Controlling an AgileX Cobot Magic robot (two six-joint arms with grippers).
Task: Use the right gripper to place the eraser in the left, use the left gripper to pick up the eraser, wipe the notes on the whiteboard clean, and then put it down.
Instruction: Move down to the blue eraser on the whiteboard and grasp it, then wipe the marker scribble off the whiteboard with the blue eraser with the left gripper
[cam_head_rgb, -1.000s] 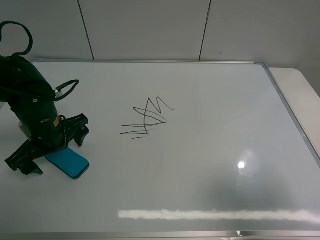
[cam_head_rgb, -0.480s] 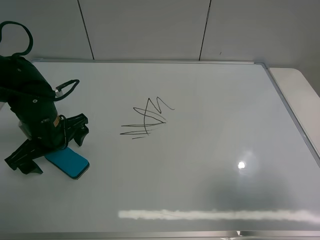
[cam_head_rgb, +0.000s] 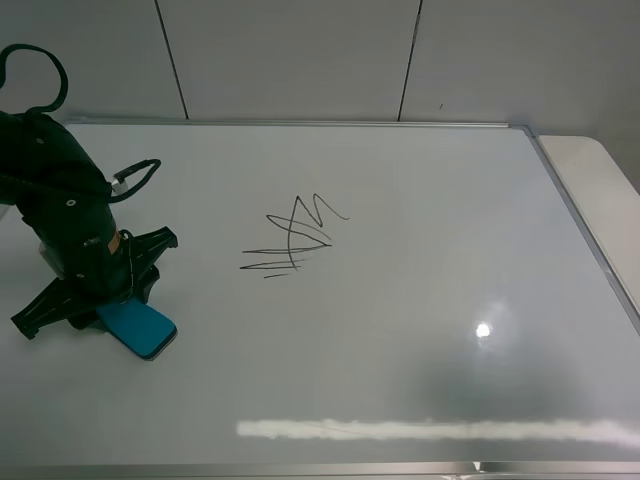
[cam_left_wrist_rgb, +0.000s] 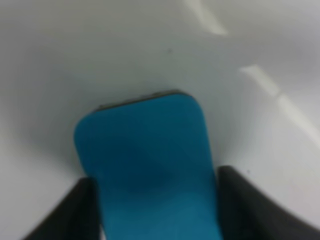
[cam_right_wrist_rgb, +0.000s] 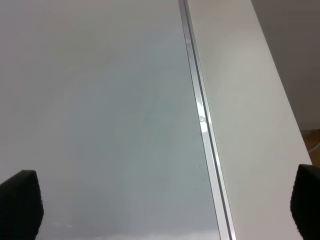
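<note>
The teal-blue eraser (cam_head_rgb: 146, 329) lies flat on the whiteboard (cam_head_rgb: 430, 250) near its left edge. My left gripper (cam_head_rgb: 100, 292) is down over it, and in the left wrist view (cam_left_wrist_rgb: 155, 212) its two black fingers press against both long sides of the eraser (cam_left_wrist_rgb: 147, 155). The notes (cam_head_rgb: 293, 238), a black zigzag scribble, sit right of and a little beyond the eraser, untouched. My right gripper (cam_right_wrist_rgb: 162, 207) is out of the exterior high view. Its wrist view shows the fingertips spread wide and empty above the whiteboard's (cam_right_wrist_rgb: 100, 110) right side.
The whiteboard's silver frame (cam_right_wrist_rgb: 201, 125) runs along its right edge, with a white table surface (cam_head_rgb: 600, 185) beyond it. A tiled wall (cam_head_rgb: 300, 50) rises behind the board. A bright light reflection (cam_head_rgb: 483, 330) glares on the board's right half.
My left gripper's fingers have drawn in and dropped onto the eraser's sides; one second ago they straddled it with gaps. The eraser and the notes have not moved.
</note>
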